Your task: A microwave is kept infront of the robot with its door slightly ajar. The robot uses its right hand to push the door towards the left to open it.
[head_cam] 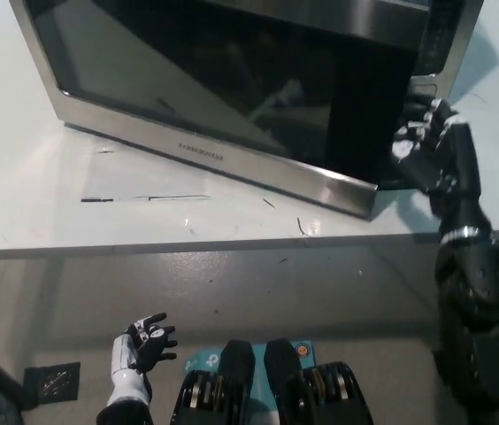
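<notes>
Stainless trim frames the dark glass of the microwave door (205, 97), which stands swung out from the microwave (440, 35) on the white surface (19, 204), its free right corner reaching close to the surface's front edge. We have our right robot hand (431, 150) just beside that free edge, between the door and the control panel, fingers loosely spread and holding nothing; whether the fingertips actually touch the door's inner face we cannot tell. Our left robot hand (146, 343) rests well below the surface's front edge, fingers apart and empty.

We judge the door partly open, with more swing to the left yet to come. The risk from here is that our fingers slide off the thin edge and lose contact, or catch in the gap beside the panel. A push too hard could drag the whole microwave across the smooth surface instead of turning the door on its hinge
</notes>
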`<state>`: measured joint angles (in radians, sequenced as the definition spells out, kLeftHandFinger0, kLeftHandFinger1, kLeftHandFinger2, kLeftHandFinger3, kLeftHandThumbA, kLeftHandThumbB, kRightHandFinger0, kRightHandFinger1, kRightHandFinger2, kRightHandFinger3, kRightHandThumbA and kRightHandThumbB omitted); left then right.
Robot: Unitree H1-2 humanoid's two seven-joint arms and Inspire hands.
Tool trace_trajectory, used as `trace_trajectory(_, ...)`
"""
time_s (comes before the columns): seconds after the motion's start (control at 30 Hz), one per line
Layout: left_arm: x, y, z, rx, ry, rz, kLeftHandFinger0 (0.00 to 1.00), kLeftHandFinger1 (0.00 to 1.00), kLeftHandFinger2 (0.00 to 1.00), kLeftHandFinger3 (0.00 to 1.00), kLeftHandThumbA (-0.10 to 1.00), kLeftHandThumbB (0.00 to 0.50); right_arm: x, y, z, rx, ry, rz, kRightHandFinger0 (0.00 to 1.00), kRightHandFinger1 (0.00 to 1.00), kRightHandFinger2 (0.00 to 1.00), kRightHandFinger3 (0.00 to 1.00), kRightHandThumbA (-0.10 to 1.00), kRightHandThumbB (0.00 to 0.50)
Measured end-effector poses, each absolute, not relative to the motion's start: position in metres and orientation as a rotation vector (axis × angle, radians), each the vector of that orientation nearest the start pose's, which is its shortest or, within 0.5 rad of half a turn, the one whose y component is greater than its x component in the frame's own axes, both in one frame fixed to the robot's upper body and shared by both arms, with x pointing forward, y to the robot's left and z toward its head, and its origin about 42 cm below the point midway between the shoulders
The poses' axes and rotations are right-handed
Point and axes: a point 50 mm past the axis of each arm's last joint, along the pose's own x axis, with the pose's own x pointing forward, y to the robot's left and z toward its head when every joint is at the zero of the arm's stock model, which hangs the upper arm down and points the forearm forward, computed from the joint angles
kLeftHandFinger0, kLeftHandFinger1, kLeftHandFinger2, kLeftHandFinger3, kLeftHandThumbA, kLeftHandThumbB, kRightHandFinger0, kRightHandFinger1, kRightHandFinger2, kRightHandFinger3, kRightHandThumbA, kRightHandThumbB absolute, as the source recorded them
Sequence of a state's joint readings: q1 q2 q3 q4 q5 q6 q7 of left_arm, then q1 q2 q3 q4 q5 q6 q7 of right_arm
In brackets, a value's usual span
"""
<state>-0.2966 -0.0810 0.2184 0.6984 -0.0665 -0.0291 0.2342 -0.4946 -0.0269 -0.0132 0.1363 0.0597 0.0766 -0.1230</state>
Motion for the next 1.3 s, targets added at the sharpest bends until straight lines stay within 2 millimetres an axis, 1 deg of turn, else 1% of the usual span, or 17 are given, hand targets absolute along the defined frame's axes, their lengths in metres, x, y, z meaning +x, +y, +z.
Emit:
trace_trajectory(0.17, 0.344, 0.204, -0.003, -0.162, 0.417, 0.328, 0.4, 0.4, 0.47, 0.51, 0.03, 0.0, 0.389, -0.171, 0.22, 0.08, -0.263, 0.04, 0.26, 0.36, 0.52, 0.67, 0.41, 0.167)
trace_trajectory(0.23, 0.344, 0.205, -0.004, -0.159, 0.418, 0.328, 0.41, 0.41, 0.48, 0.52, 0.03, 0.0, 0.374, -0.165, 0.219, 0.093, -0.254, 0.069, 0.26, 0.36, 0.52, 0.67, 0.42, 0.183)
trace_trajectory(0.4, 0.344, 0.206, -0.003, -0.154, 0.416, 0.327, 0.46, 0.44, 0.49, 0.53, 0.02, 0.0, 0.345, -0.152, 0.217, 0.106, -0.234, 0.153, 0.21, 0.31, 0.5, 0.65, 0.43, 0.163)
trace_trajectory(0.43, 0.344, 0.206, -0.003, -0.154, 0.417, 0.326, 0.45, 0.43, 0.48, 0.52, 0.01, 0.0, 0.341, -0.15, 0.217, 0.107, -0.234, 0.169, 0.21, 0.31, 0.49, 0.65, 0.43, 0.154)
trace_trajectory(0.57, 0.345, 0.204, -0.003, -0.158, 0.418, 0.326, 0.42, 0.4, 0.45, 0.49, -0.04, 0.0, 0.328, -0.142, 0.217, 0.113, -0.225, 0.216, 0.21, 0.32, 0.47, 0.63, 0.46, 0.164)
trace_trajectory(0.6, 0.345, 0.204, -0.003, -0.159, 0.417, 0.326, 0.41, 0.4, 0.45, 0.48, -0.05, 0.0, 0.325, -0.14, 0.216, 0.115, -0.223, 0.225, 0.2, 0.32, 0.48, 0.63, 0.46, 0.144)
trace_trajectory(0.67, 0.345, 0.204, -0.002, -0.16, 0.416, 0.325, 0.43, 0.41, 0.45, 0.49, -0.03, 0.0, 0.319, -0.136, 0.215, 0.122, -0.221, 0.241, 0.19, 0.31, 0.47, 0.62, 0.46, 0.141)
trace_trajectory(0.77, 0.346, 0.203, -0.002, -0.159, 0.416, 0.324, 0.42, 0.4, 0.44, 0.47, -0.03, 0.0, 0.306, -0.123, 0.21, 0.143, -0.209, 0.288, 0.19, 0.33, 0.5, 0.63, 0.47, 0.127)
trace_trajectory(0.8, 0.346, 0.203, -0.002, -0.159, 0.417, 0.324, 0.43, 0.41, 0.46, 0.47, -0.08, 0.0, 0.302, -0.119, 0.208, 0.151, -0.203, 0.306, 0.2, 0.35, 0.5, 0.63, 0.47, 0.122)
trace_trajectory(0.9, 0.346, 0.202, -0.003, -0.16, 0.42, 0.322, 0.39, 0.38, 0.44, 0.46, -0.09, 0.0, 0.293, -0.103, 0.203, 0.184, -0.185, 0.368, 0.17, 0.32, 0.48, 0.62, 0.48, 0.139)
trace_trajectory(1.0, 0.347, 0.199, -0.004, -0.163, 0.425, 0.317, 0.39, 0.39, 0.45, 0.46, -0.09, 0.0, 0.289, -0.09, 0.203, 0.196, -0.183, 0.421, 0.14, 0.3, 0.47, 0.6, 0.48, 0.138)
trace_trajectory(1.07, 0.348, 0.197, -0.004, -0.165, 0.427, 0.314, 0.37, 0.36, 0.4, 0.41, -0.07, 0.0, 0.285, -0.078, 0.206, 0.207, -0.187, 0.466, 0.15, 0.31, 0.48, 0.61, 0.48, 0.141)
trace_trajectory(1.13, 0.349, 0.197, -0.004, -0.167, 0.426, 0.314, 0.37, 0.36, 0.42, 0.43, -0.09, 0.0, 0.283, -0.068, 0.209, 0.216, -0.192, 0.499, 0.17, 0.34, 0.49, 0.63, 0.45, 0.129)
trace_trajectory(1.17, 0.35, 0.198, -0.003, -0.173, 0.425, 0.317, 0.48, 0.44, 0.51, 0.48, -0.07, 0.0, 0.282, -0.064, 0.21, 0.219, -0.193, 0.518, 0.17, 0.34, 0.5, 0.63, 0.43, 0.129)
trace_trajectory(1.2, 0.351, 0.198, -0.002, -0.18, 0.424, 0.322, 0.48, 0.43, 0.51, 0.47, -0.05, 0.0, 0.281, -0.061, 0.21, 0.221, -0.194, 0.534, 0.16, 0.33, 0.48, 0.62, 0.41, 0.133)
trace_trajectory(1.27, 0.353, 0.199, -0.002, -0.19, 0.424, 0.327, 0.47, 0.42, 0.51, 0.47, 0.0, 0.0, 0.279, -0.055, 0.21, 0.221, -0.189, 0.561, 0.16, 0.32, 0.47, 0.62, 0.38, 0.128)
trace_trajectory(1.3, 0.354, 0.199, -0.001, -0.198, 0.423, 0.329, 0.37, 0.35, 0.44, 0.47, -0.02, 0.0, 0.278, -0.053, 0.209, 0.222, -0.184, 0.572, 0.16, 0.31, 0.47, 0.62, 0.37, 0.131)
